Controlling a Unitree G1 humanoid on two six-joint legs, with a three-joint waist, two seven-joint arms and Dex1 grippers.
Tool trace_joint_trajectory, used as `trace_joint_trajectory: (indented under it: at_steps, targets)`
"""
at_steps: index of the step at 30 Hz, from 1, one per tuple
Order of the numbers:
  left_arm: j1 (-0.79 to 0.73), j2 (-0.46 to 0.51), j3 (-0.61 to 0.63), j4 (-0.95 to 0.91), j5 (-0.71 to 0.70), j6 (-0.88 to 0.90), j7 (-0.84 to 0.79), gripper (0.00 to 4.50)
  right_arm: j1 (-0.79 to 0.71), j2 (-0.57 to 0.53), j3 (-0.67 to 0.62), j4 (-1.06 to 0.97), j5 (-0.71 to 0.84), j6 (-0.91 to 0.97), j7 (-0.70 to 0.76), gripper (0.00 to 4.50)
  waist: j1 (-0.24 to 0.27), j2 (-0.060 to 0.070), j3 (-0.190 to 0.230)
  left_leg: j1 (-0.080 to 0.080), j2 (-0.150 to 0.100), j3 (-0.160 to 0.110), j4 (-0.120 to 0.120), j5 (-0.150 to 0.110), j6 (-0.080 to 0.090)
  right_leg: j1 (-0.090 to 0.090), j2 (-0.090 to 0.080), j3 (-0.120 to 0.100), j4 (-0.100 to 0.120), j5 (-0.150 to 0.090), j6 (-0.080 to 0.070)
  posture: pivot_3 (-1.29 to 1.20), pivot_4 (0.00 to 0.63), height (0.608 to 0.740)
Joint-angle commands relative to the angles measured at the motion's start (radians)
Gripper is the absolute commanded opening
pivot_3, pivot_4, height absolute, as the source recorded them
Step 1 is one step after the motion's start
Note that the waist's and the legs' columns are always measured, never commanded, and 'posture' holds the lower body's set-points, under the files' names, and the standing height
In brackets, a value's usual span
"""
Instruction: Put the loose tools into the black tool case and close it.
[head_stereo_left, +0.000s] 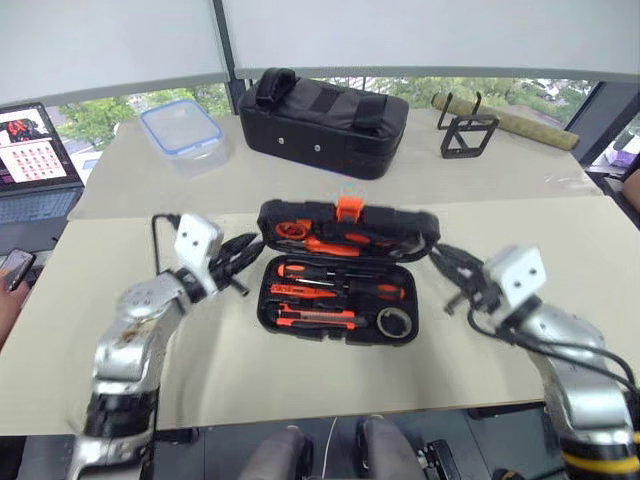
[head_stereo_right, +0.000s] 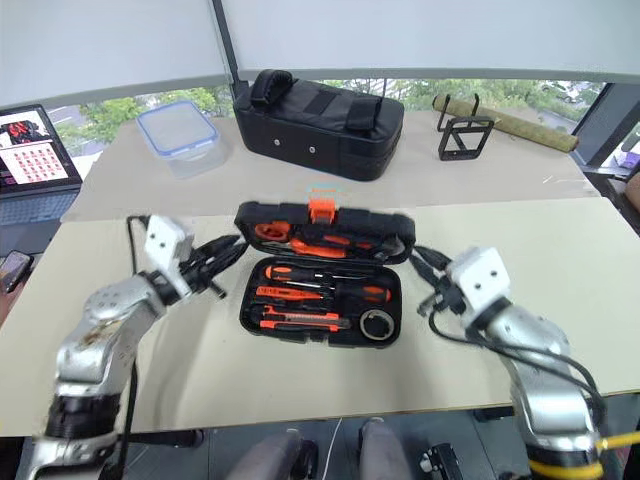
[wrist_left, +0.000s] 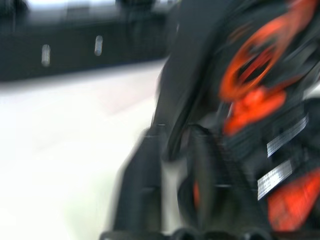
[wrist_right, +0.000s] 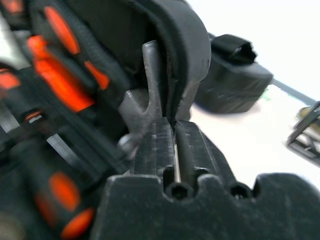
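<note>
Black tool case (head_stereo_left: 300, 318) sits half open, tools (head_stereo_left: 335, 293) in their slots. Left gripper (head_stereo_left: 245, 262) and right gripper (head_stereo_left: 445, 262) flank the lid (head_stereo_left: 400, 228), probably to fold it down. Right claw looks pinched on nothing; left claw, cannot tell.

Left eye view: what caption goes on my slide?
Two grippers flank the open black tool case, tools slotted inside.

A big flat table w/ a pale beige top (head_stereo_left: 560, 290) holds everything. In the middle lies the flat black plastic tool case (head_stereo_left: 340, 275), lid half up, orange & black tools inside. Further back sit a big black cloth bag w/ straps (head_stereo_left: 322, 122), a clear plastic box w/ a blue rim (head_stereo_left: 182, 128), a small black wire stand (head_stereo_left: 466, 134) & a long tan roll (head_stereo_left: 520, 122). An open laptop (head_stereo_left: 36, 165) sits at the left edge.
</note>
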Motion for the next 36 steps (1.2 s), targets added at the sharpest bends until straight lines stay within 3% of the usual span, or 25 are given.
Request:
trace_joint_trajectory:
  at_steps: [1,3,6,9,10,12,14,17,19,22,28,32,36]
  targets:
    - [0.104,0.163,0.16,-0.124,-0.182,0.173,-0.133,2.75,0.163,-0.123,-0.186,-0.179,0.211,0.147,0.155,2.05,0.005,0.0,0.0,0.0,0.0,0.0,0.0,0.0,0.0,0.0,0.003,0.0,0.0,0.0,0.0,0.0,0.15,0.722]
    - [0.163,0.265,0.209,-0.114,-0.24,0.21,-0.24,3.4,0.283,-0.196,-0.268,-0.225,0.308,0.197,0.275,2.05,0.015,0.0,0.001,0.0,0.0,0.0,0.001,0.0,0.0,0.001,0.003,0.001,-0.001,-0.001,-0.001,0.0,0.15,0.722]
    - [0.206,0.418,0.205,-0.02,-0.246,0.208,-0.403,3.4,0.451,-0.277,-0.353,-0.257,0.372,0.211,0.451,2.05,0.031,0.001,0.001,0.008,0.0,0.0,0.0,-0.006,0.0,0.005,0.004,0.0,-0.004,-0.002,-0.001,0.0,0.15,0.722]
    - [0.198,0.452,0.191,0.027,-0.228,0.151,-0.454,3.4,0.499,-0.303,-0.38,-0.261,0.394,0.223,0.489,2.05,0.036,0.001,0.002,0.018,0.004,0.0,-0.001,-0.012,-0.003,0.021,0.007,-0.002,-0.013,-0.002,0.0,0.0,0.15,0.722]
    - [0.166,0.46,0.164,0.072,-0.188,0.107,-0.459,3.4,0.508,-0.314,-0.377,-0.258,0.391,0.234,0.498,2.05,0.037,0.001,0.002,0.022,0.004,0.0,-0.001,-0.018,0.004,0.024,0.006,-0.002,-0.014,-0.003,0.0,0.0,0.15,0.722]
    - [-0.159,0.392,-0.036,0.347,-0.009,-0.032,-0.447,3.47,0.477,-0.331,-0.25,-0.211,0.275,0.185,0.487,1.54,0.054,0.0,0.002,0.026,0.004,0.0,-0.001,-0.019,0.003,0.029,0.006,-0.002,-0.014,-0.003,0.001,0.0,0.15,0.722]
    - [-0.418,0.284,-0.186,0.565,0.114,-0.149,-0.446,2.93,0.415,-0.335,-0.124,-0.176,0.173,0.145,0.455,0.99,0.086,-0.005,0.003,0.027,0.006,-0.001,-0.001,-0.018,0.001,0.032,0.007,-0.006,-0.016,-0.002,0.0,0.0,0.15,0.722]
    - [-0.59,0.169,-0.296,0.782,0.225,-0.317,-0.483,1.86,0.326,-0.33,-0.009,-0.15,0.109,0.145,0.424,0.0,0.086,-0.007,0.001,0.023,0.005,-0.004,0.002,-0.01,-0.01,0.032,0.007,-0.008,-0.021,0.005,0.0,0.0,0.15,0.722]
    - [-0.671,0.104,-0.339,0.916,0.277,-0.407,-0.487,1.05,0.282,-0.33,0.055,-0.131,0.059,0.123,0.418,0.0,0.07,-0.007,0.0,0.022,0.001,-0.001,0.002,-0.012,-0.007,0.033,0.001,-0.006,-0.018,0.003,0.004,0.0,0.15,0.722]
    - [-0.763,0.009,-0.398,1.079,0.35,-0.539,-0.484,0.03,0.218,-0.321,0.146,-0.101,0.0,0.109,0.404,0.0,0.042,-0.008,0.0,0.006,0.0,0.001,0.006,-0.007,0.005,0.015,-0.004,-0.008,-0.012,0.002,0.005,0.0,0.15,0.722]
    - [-0.807,-0.054,-0.454,1.167,0.406,-0.63,-0.591,0.03,0.024,-0.261,0.251,-0.019,-0.097,0.136,0.32,0.0,0.022,-0.01,0.001,-0.007,-0.002,0.0,0.009,-0.007,0.005,0.0,-0.007,-0.014,-0.014,0.003,0.003,0.0,0.15,0.722]
    - [-0.751,-0.005,-0.474,1.087,0.401,-0.618,-0.751,0.03,-0.117,-0.205,0.253,0.091,-0.161,0.137,0.229,0.0,0.024,-0.01,0.001,-0.006,-0.002,0.0,0.01,-0.007,0.005,0.0,-0.007,-0.013,-0.013,0.004,0.002,0.0,0.15,0.722]
    - [-0.669,0.068,-0.454,0.943,0.352,-0.542,-0.871,0.03,-0.167,-0.203,0.205,0.154,-0.154,0.143,0.21,0.0,0.023,-0.009,0.001,-0.006,-0.002,0.0,0.009,-0.007,0.005,-0.001,-0.006,-0.013,-0.012,0.004,0.002,0.0,0.15,0.722]
